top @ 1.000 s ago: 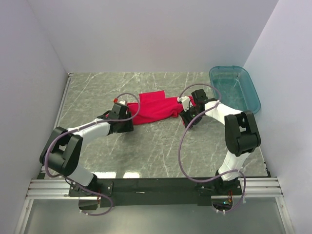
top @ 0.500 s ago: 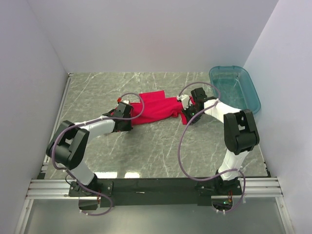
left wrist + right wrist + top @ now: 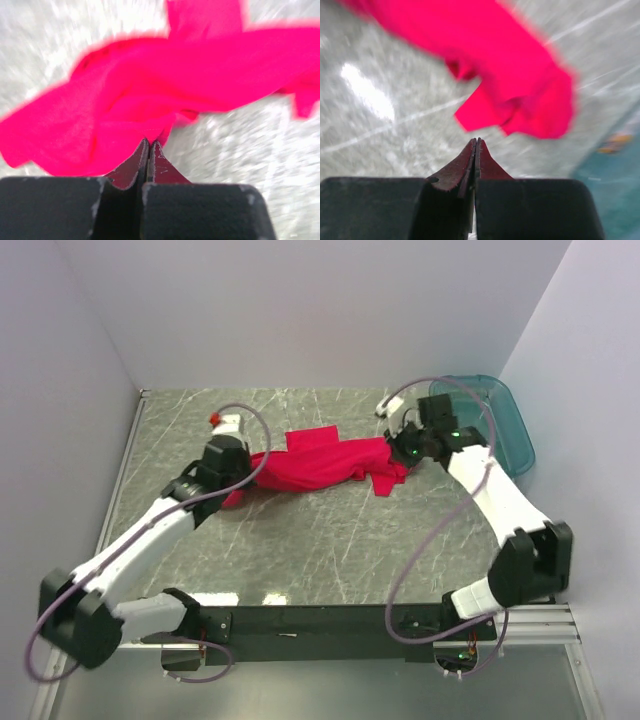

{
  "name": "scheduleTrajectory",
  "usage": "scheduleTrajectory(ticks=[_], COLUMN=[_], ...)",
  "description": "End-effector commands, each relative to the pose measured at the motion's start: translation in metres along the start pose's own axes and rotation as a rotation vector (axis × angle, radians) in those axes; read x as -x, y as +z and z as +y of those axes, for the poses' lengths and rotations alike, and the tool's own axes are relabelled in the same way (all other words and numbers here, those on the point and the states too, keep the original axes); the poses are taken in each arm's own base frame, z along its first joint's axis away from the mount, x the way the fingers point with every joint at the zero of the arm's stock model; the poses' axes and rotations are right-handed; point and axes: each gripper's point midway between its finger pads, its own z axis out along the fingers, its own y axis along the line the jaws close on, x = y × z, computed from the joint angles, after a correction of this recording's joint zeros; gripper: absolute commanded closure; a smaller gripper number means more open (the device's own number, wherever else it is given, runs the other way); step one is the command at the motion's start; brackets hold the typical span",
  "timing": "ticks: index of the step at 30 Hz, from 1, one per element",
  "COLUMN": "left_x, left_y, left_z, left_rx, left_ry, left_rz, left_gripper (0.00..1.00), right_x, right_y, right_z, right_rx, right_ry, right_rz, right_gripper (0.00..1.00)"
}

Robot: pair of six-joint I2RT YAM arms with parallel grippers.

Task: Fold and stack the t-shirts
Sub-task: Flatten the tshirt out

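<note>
A bright red t-shirt point(image 3: 320, 462) lies bunched and stretched sideways across the middle of the marble table point(image 3: 300, 550). My left gripper point(image 3: 244, 473) is at its left end. In the left wrist view the jaws point(image 3: 149, 143) are pressed together, with the red cloth point(image 3: 175, 85) gathered right at their tips. My right gripper point(image 3: 402, 453) hovers at the shirt's right end. Its jaws point(image 3: 476, 140) are shut, and a strip of bare table shows between the tips and the red cloth point(image 3: 520, 85). Both wrist views are motion-blurred.
A teal see-through plastic tub point(image 3: 490, 420) stands at the back right, close behind my right arm; its corner point(image 3: 612, 200) shows in the right wrist view. White walls close in the table on three sides.
Both grippers closed and both arms rose and swung back. The cloth still spans about as wide as before.
</note>
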Motion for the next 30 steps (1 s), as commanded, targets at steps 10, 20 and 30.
scheduleTrajectory(ticks=[10,20,30], left_x=[0.004,-0.014,-0.018], left_y=[-0.033,-0.025,-0.03], left_z=[0.001,0.003,0.004], left_rx=[-0.055,-0.065,-0.076], left_ry=[-0.002,-0.007,-0.018], left_rz=[-0.04,-0.01,-0.012], left_gripper=[0.99,0.99,0.99], right_x=[-0.046,-0.073,-0.086], right_y=[0.051,0.099,0.115], right_z=[0.006,-0.01,-0.005], right_rx=[0.019,-0.068,-0.032], right_ry=[0.252,0.386,0.417], right_rz=[0.14,0.232,0.286], right_gripper=[0.54,0.45,0.63])
